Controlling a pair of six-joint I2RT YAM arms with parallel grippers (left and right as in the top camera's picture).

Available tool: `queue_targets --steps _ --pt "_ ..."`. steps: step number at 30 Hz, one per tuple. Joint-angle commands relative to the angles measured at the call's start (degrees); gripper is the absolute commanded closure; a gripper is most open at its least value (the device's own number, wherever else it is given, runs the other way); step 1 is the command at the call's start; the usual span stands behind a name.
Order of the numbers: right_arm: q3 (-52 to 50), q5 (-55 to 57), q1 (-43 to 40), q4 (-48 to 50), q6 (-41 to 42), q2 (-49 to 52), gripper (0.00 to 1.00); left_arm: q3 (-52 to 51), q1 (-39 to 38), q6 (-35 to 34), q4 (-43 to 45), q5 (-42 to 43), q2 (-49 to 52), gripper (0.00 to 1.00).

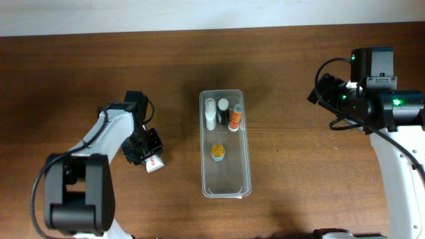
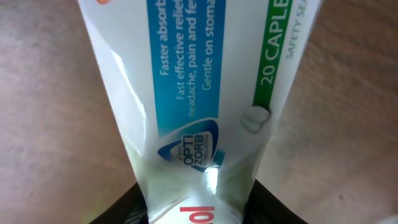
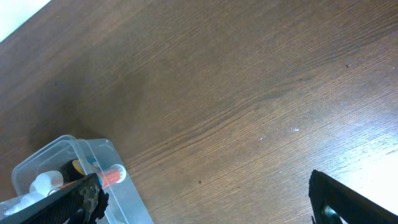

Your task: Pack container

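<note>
The clear plastic container (image 1: 226, 183) lies lengthwise in the middle of the table. It holds a white bottle (image 1: 210, 113), a dark tube (image 1: 223, 111), an orange tube (image 1: 235, 117) and a small yellow round item (image 1: 218, 152). My left gripper (image 1: 150, 158) is left of the container, shut on a white box of caplets (image 2: 199, 99) with blue and green print. My right gripper (image 3: 205, 199) is open and empty, held above bare table at the far right; one end of the container (image 3: 124, 193) shows at the lower left of its view.
The brown wooden table (image 1: 305, 186) stretches around the container. A white wall strip (image 1: 199, 13) runs along the far edge. The left arm (image 1: 106, 133) stands at the left and the right arm (image 1: 372, 99) at the right.
</note>
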Motion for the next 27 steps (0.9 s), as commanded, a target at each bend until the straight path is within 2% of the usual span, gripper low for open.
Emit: queue_targets --steps 1,8,12,14,20,27 --pt "0.66 -0.11 -0.37 0.15 0.31 -0.35 0.02 3.15 0.28 2.43 -1.77 0.20 -6.97 0.58" --pt "0.66 -0.11 -0.37 0.15 0.31 -0.35 0.02 5.77 -3.28 2.82 -5.44 2.29 -19.10 0.57" --pt "0.66 -0.11 -0.37 0.15 0.31 -0.35 0.02 5.77 -10.10 1.95 -5.03 6.23 -25.20 0.56" --pt "0.66 -0.11 -0.37 0.15 0.31 -0.35 0.02 5.77 -14.95 0.74 -4.70 6.25 -27.12 0.51" --pt "0.66 -0.11 -0.37 0.15 0.31 -0.35 0.02 5.77 -28.09 -1.77 -1.31 6.14 -27.54 0.49" --pt "0.66 -0.11 -0.37 0.15 0.31 -0.35 0.02 5.77 -35.45 -1.99 4.87 3.10 -23.39 0.49"
